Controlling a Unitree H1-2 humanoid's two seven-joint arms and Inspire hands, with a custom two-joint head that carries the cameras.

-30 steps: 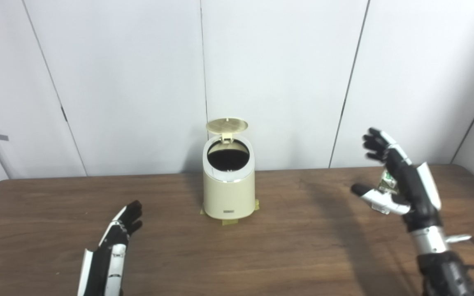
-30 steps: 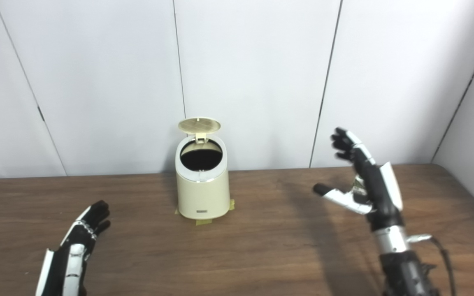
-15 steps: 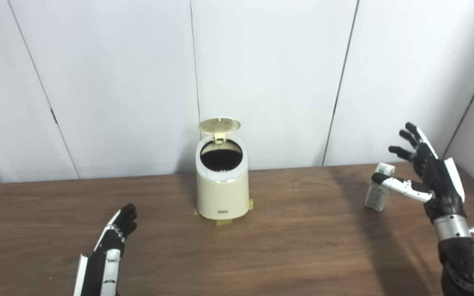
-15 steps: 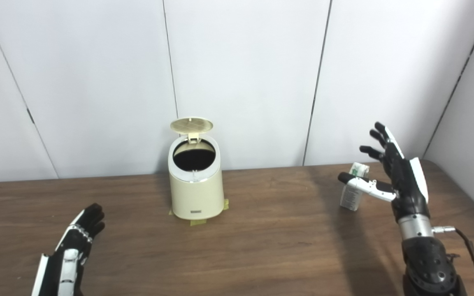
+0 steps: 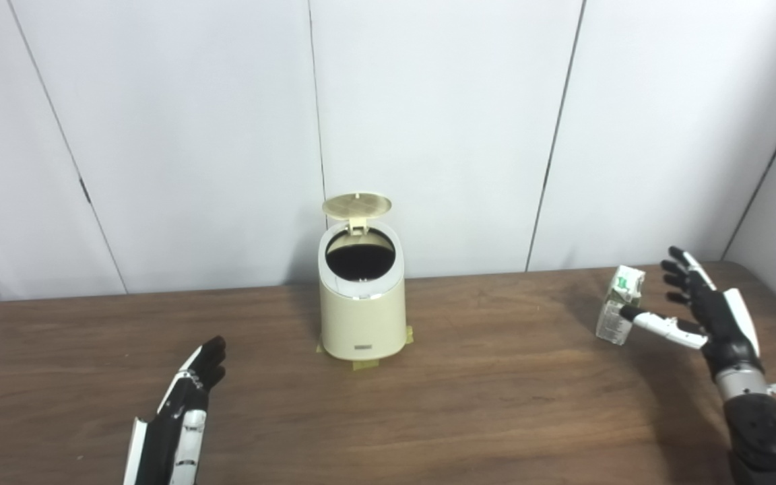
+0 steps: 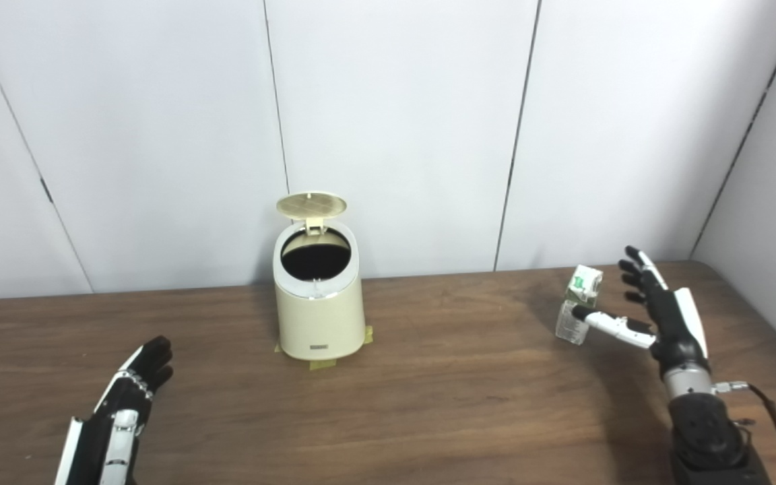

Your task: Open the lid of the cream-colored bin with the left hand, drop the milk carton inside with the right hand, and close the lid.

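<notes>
Black-fingered and spread, your left hand (image 5: 189, 391) holds nothing low at the near left, your right hand (image 5: 704, 313) is splayed around the upright milk carton (image 5: 620, 305) without gripping, and the cream-colored bin (image 5: 361, 296) stands farther back, lid (image 5: 356, 205) up.

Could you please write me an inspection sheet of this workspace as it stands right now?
Surface: brown wooden table, bare apart from the items below.
Job's things: cream-colored bin stands mid-table on tape patches, its lid raised; milk carton stands upright near the right edge.
Clutter: nothing seen.
Hands: left hand open, low above the near left of the table, holding nothing; right hand open beside the carton, thumb reaching across its front, fingers not closed on it.
Cables: a dark cable runs from the right wrist.
Surroundings: plain white wall panels behind.
</notes>
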